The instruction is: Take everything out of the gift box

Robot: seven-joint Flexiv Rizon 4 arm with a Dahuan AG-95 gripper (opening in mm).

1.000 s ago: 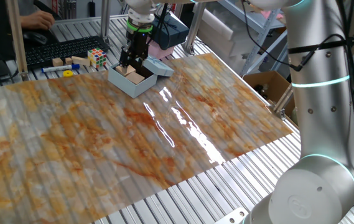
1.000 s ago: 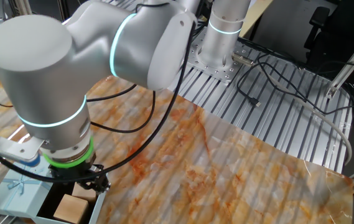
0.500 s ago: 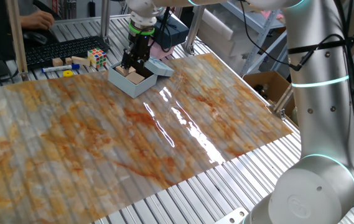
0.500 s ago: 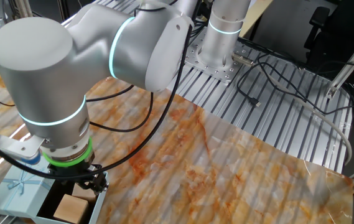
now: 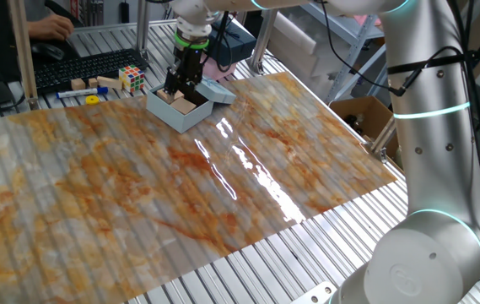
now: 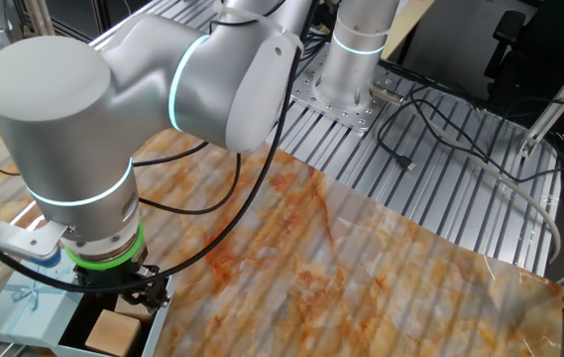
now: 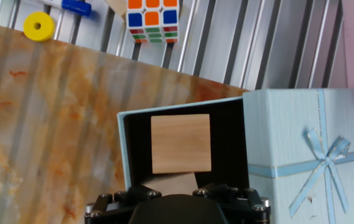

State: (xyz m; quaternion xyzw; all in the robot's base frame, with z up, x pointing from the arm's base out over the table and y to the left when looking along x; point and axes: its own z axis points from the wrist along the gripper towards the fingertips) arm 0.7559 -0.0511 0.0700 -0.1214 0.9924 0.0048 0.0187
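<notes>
1. One fixed view: the arm reaches across the marbled orange-grey mat on the desk [image 5: 442, 253] to the far edge, where the pincer [image 5: 175, 85] hangs just above the open gift box [image 5: 180, 111]. The box's lid [image 5: 214, 89] lies folded back beside it. A pale tan wooden block [image 5: 187, 105] shows inside the box. Beyond the mat lie a Rubik's cube [image 5: 132, 78], a yellow ring [image 5: 93, 100] and small wooden cubes [image 5: 78, 84]. Whether the pincer is wide or narrow cannot be told here.

2. The other fixed view: the wrist with its green band stands over the gift box [image 6: 159, 330] at the lower left corner. One wooden block [image 6: 113, 328] lies in the dark inside, next to the black fingers. The ribboned lid [image 6: 24, 302] rests to the left. The opening of the pincer [image 6: 141, 296] stays hidden.

3. Hand view: the gift box [image 7: 122, 152] sits centrally, its lid [image 7: 301, 155] open to the right with a bow on top. One wooden block [image 7: 180, 143] lies flat in the box; a second block [image 7: 169, 183] is partly hidden by the pincer's base. The fingertips do not show.
</notes>
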